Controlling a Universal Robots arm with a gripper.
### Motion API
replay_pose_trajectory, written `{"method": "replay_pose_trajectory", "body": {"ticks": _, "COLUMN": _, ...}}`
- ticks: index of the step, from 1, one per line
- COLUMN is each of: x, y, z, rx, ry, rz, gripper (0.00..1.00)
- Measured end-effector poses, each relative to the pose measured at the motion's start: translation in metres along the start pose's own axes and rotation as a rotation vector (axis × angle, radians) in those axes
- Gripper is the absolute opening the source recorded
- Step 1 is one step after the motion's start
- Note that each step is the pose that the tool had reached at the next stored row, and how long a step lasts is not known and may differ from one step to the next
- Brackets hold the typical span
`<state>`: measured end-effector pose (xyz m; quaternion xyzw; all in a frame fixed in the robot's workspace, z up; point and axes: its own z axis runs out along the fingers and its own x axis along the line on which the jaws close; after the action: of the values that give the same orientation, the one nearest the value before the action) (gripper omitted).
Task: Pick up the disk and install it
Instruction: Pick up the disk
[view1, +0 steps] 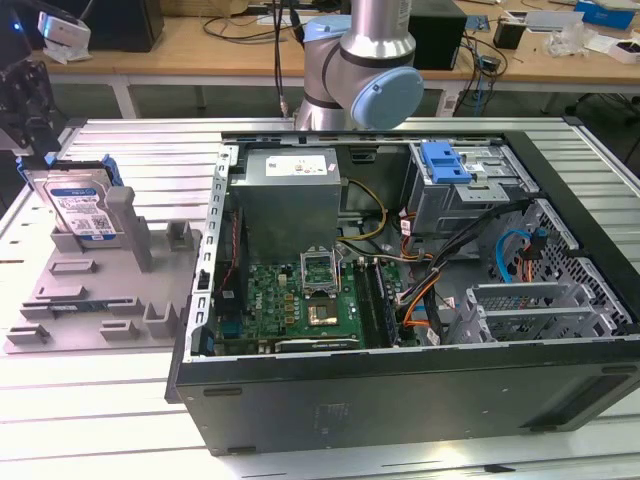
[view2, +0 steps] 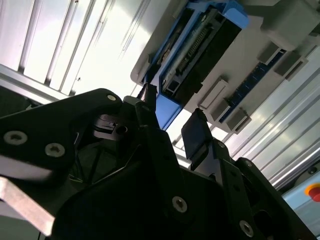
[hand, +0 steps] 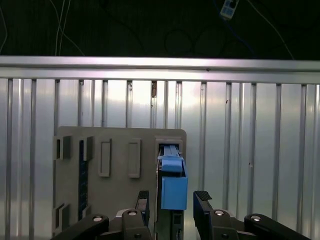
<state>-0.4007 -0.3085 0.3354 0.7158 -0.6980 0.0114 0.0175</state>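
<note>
Item, disk (view1: 82, 210): you are seeing it standing on edge in the gray fixture tray (view1: 90, 300) at the exterior view's left, beside the open computer case (view1: 400, 400). Gripper (hand: 172, 197): in both wrist views its fingers (view2: 197, 125) are standing spread, flanking the disk's blue carrier without touching it and gripping nothing.
</note>
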Motion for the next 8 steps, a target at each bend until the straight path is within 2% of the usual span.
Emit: {"method": "replay_pose_trajectory", "body": {"ticks": 8, "x": -0.0002, "y": 0.0, "z": 0.0053, "rx": -0.0001, "ry": 0.0, "rz": 0.0, "gripper": 0.48}}
